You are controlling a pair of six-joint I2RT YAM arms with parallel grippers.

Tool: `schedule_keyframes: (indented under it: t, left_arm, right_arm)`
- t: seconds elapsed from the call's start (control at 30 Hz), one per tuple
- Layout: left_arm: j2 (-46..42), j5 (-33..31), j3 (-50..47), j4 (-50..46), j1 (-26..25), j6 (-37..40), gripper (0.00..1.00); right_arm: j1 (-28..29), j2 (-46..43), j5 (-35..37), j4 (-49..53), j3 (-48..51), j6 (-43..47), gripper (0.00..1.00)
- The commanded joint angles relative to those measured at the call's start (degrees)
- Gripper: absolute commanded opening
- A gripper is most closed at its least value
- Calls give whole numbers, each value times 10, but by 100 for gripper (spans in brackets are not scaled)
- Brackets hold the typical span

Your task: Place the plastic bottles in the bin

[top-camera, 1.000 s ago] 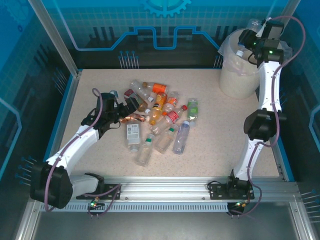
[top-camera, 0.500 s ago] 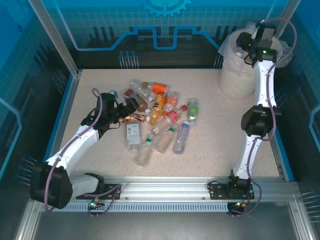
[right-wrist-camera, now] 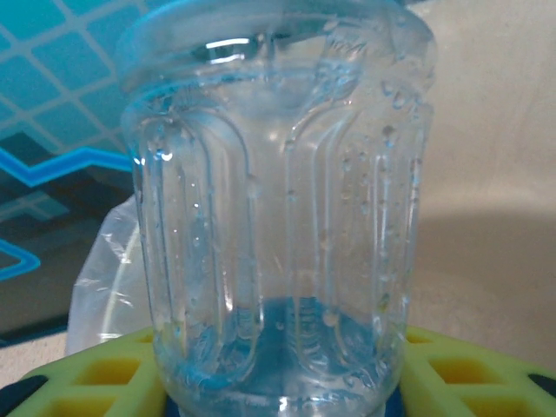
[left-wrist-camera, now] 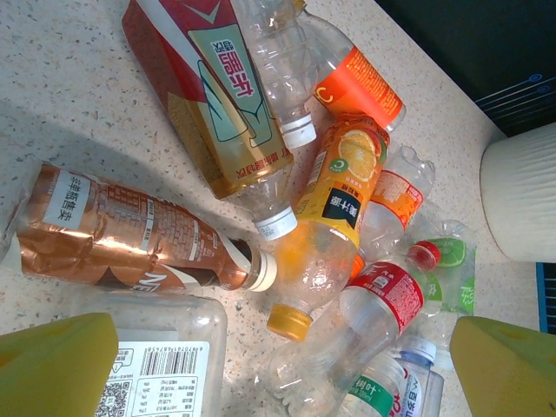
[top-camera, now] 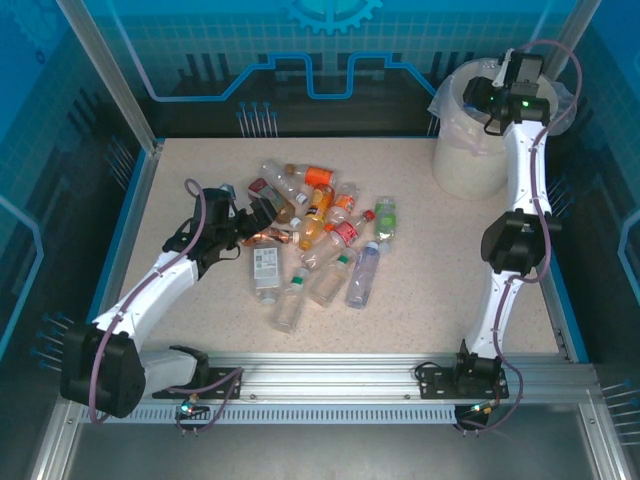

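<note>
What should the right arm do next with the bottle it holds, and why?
Probably open the right gripper and let the clear bottle drop. From above, that gripper hangs over the bin, at its mouth. Its wrist camera shows the bottle clamped between the fingers with the bag liner behind, so a release looks likely to land inside.

Bin cream-white; table speckled beige; plastic bottles clear, labels red, orange, green, copper.
</note>
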State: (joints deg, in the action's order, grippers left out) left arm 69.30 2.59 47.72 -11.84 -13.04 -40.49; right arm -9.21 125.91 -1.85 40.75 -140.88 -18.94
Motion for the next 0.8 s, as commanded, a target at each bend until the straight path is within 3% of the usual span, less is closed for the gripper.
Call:
schedule_keyframes:
  t: [0.0,0.2,0.47,0.67,0.77]
  left_arm:
    - [2,-3,-6,-13,-5,9,99]
    - [4,4,-4,-11,-4,10,99]
    - [8,6,1,-21,-4,15,99]
    - [7,4,2,-27,-4,15,99]
    - [4,2,2,-34,-4,16,99]
  right_arm:
    - [17,-49,-39,36,19,0,48]
    - [22,-39,-56,46,31,-4,51]
    - [22,-3,-120,17,22,0,62]
    - [21,5,-112,2,8,-26,79]
    - [20,-1,-126,-2,7,-27,83]
